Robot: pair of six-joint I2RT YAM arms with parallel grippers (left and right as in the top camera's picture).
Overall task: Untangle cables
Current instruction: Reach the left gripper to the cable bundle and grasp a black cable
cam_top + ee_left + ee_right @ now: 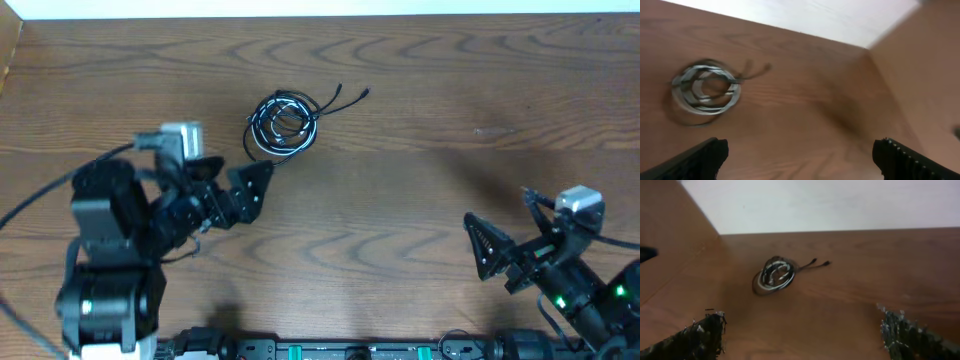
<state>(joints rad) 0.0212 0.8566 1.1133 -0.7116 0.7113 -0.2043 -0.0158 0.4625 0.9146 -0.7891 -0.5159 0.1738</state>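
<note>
The cables (pixel 283 125) lie in one tangled coil of black and white cords on the wooden table (pixel 420 120), left of centre toward the back. Two plug ends (pixel 352 93) stick out to the coil's right. My left gripper (pixel 252 190) hovers open just in front of the coil, holding nothing. Its wrist view shows the blurred cables (pixel 706 87) at upper left, well ahead of the left gripper (pixel 800 150). My right gripper (pixel 478 245) stands open at the front right, far from the coil. In its wrist view the cables (pixel 774 274) lie ahead of the right gripper (pixel 801 322).
A white strip (pixel 300 8) runs along the table's far edge. A raised wooden side (pixel 10 50) borders the back left corner. The arm bases and a black rail (pixel 330 350) line the front edge. A thick black arm cable (pixel 40 200) loops left of the left arm.
</note>
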